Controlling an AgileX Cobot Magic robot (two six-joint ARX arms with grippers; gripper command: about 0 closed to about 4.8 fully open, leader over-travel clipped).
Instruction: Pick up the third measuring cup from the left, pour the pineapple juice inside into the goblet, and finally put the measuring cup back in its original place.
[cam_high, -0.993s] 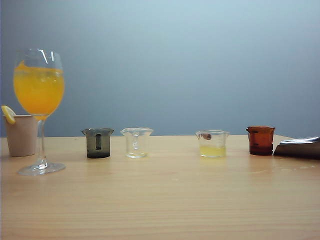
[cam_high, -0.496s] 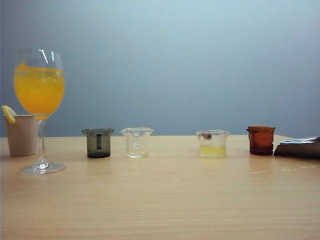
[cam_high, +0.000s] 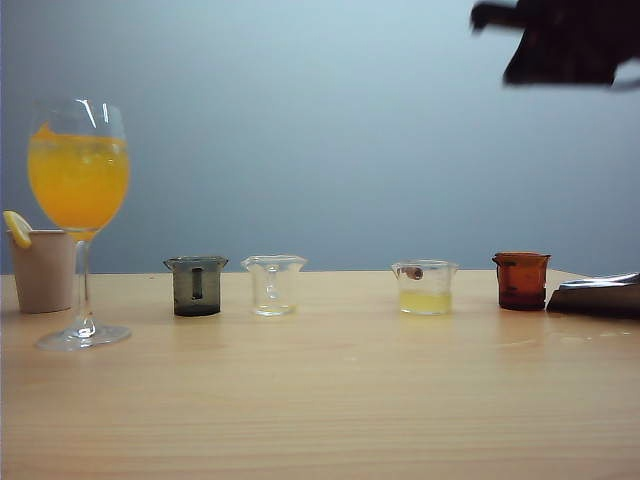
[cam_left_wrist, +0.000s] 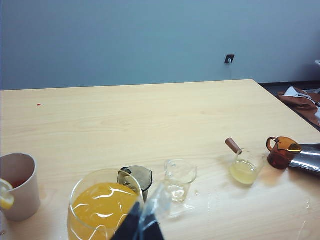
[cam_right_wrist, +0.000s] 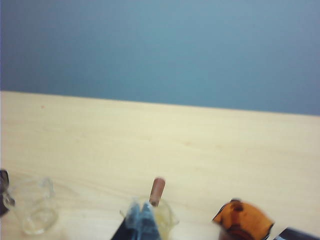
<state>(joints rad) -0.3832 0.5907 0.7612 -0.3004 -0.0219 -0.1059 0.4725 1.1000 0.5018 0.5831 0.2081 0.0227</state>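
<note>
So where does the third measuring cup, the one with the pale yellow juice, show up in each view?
Exterior view: third measuring cup stands on the table right of centre, between the clear cup and the amber cup.
Left wrist view: cup at right, brown handle up, beside the amber cup.
Right wrist view: cup at the bottom edge, partly behind the right gripper fingers.
Shared landmark: the amber cup.
</note>
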